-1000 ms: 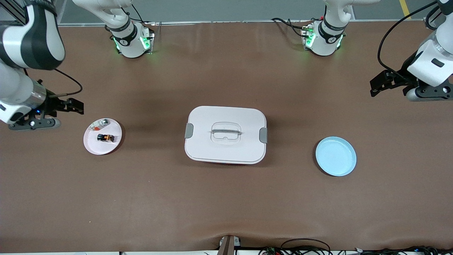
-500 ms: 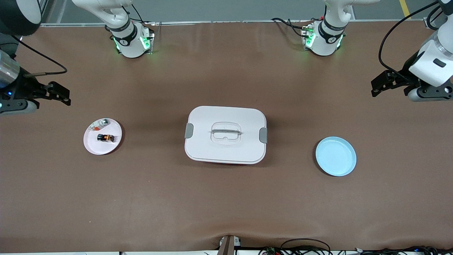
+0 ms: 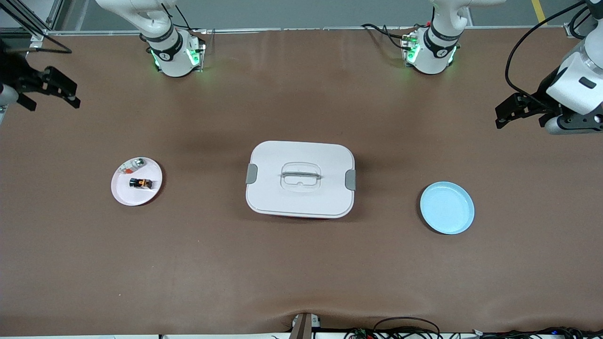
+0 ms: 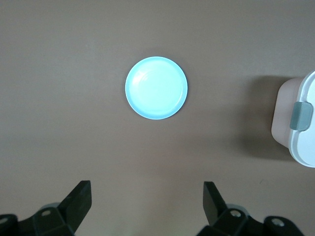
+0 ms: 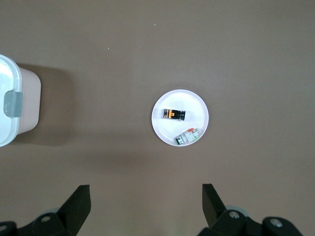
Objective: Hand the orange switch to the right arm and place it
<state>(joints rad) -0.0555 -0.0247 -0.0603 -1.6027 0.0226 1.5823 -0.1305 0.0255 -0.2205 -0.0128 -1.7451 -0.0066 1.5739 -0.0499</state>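
Observation:
The orange switch (image 3: 141, 183), a tiny black block with an orange middle, lies on a small pale pink plate (image 3: 126, 194) toward the right arm's end of the table. The right wrist view shows the switch (image 5: 174, 114) on that plate (image 5: 189, 104) from high above. My right gripper (image 3: 56, 96) is open and empty, high over the table's edge by the right arm's end, well away from the plate; its tips frame bare table (image 5: 146, 196). My left gripper (image 3: 500, 117) hangs open and empty over the left arm's end, with its tips (image 4: 147, 196) over bare table.
A small silvery-clear item (image 3: 136, 163) shares the pink plate with the switch. A white lidded box (image 3: 300, 197) with grey clips stands mid-table. A light blue plate (image 3: 447, 207) lies toward the left arm's end, also in the left wrist view (image 4: 156, 88).
My right gripper has drawn away from beside the pink plate, up and out toward the table's edge. The left gripper has barely shifted. The switch has not moved.

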